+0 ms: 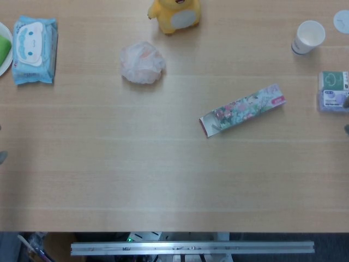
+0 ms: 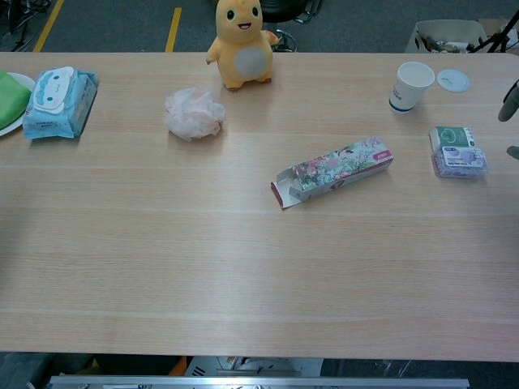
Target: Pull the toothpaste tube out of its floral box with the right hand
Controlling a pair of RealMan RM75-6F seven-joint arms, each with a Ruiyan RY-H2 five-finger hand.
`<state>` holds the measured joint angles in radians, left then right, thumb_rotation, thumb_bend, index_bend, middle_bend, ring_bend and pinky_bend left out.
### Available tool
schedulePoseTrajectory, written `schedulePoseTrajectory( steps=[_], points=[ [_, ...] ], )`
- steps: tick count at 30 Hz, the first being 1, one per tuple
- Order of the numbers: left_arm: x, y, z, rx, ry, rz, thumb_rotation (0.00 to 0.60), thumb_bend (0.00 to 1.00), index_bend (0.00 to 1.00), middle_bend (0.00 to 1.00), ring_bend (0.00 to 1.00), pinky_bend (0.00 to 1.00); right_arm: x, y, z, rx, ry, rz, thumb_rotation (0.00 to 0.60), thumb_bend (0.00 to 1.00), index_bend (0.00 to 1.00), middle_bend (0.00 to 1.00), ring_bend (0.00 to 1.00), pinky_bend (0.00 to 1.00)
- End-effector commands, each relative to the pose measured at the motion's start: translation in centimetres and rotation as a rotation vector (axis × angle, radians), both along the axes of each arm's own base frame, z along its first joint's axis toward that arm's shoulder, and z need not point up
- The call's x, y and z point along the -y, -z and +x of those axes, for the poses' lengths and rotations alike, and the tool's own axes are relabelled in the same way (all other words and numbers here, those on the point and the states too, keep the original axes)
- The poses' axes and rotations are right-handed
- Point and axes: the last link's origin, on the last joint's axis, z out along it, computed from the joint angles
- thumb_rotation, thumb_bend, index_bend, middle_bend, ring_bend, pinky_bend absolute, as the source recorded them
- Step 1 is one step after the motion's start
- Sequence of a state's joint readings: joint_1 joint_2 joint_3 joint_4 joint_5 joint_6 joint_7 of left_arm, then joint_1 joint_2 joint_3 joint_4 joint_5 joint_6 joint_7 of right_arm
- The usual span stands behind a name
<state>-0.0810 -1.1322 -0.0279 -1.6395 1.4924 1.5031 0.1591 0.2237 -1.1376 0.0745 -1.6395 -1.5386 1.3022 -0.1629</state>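
The floral toothpaste box [image 1: 242,111] [image 2: 334,171] lies flat at the table's middle right, slanting up to the right. Its lower-left end flap [image 2: 280,194] is open. No tube shows; what is inside the box is hidden. My right hand [image 2: 511,121] only peeks in at the right edge of the chest view: two dark fingertips [image 2: 509,101] held apart, nothing between them, well right of the box. A dark speck of that hand [image 1: 347,129] marks the head view's right edge. Of my left hand [image 1: 1,157] only a grey sliver shows at the far left edge.
At the back stand a yellow plush toy [image 2: 240,44] and a crumpled pinkish plastic bag. A blue wipes pack [image 2: 58,101] and a plate [image 2: 16,121] sit far left. A paper cup [image 2: 413,85], a lid [image 2: 453,79] and a small green and purple pack [image 2: 456,150] sit right.
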Motion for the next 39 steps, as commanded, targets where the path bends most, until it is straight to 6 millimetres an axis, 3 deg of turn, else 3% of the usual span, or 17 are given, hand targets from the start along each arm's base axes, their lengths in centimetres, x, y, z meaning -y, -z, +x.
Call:
schedulePoseTrajectory(
  steps=[1,6,17,28,39],
  points=[
    [0.0,-0.1,-0.1,0.001,-0.003,0.002,0.6,0.07,0.46,0.37,0.37,0.53,0.5,0.3,0.4,-0.006,-0.007,0.01,0.6,0.01,0.36,0.31,0.2,0.33],
    [0.5,-0.1,-0.7,0.003,-0.021,0.0,0.6,0.07,0.46,0.37,0.37,0.53,2.6,2.1,1.7,-0.035,-0.027,0.072,0.6,0.0,0.3,0.27,0.17,0.3],
    [0.7,0.0,-1.0,0.009,-0.03,-0.001,0.6,0.07,0.47,0.37,0.37,0.53,6.3,5.5,3.5,-0.046,-0.053,0.165,0.6,0.0,0.3,0.26,0.17,0.29],
    [1.1,0.0,-1.5,0.014,-0.048,0.0,0.6,0.07,0.47,0.37,0.37,0.53,7.8,9.0,5.2,-0.1,-0.131,0.268,0.6,0.0,0.3,0.26,0.17,0.24],
    [1.5,0.0,-2.0,0.02,-0.065,0.001,0.6,0.07,0.47,0.37,0.37,0.53,9.4,12.7,5.6,-0.158,-0.137,0.316,0.6,0.0,0.3,0.26,0.16,0.24]
  ],
)
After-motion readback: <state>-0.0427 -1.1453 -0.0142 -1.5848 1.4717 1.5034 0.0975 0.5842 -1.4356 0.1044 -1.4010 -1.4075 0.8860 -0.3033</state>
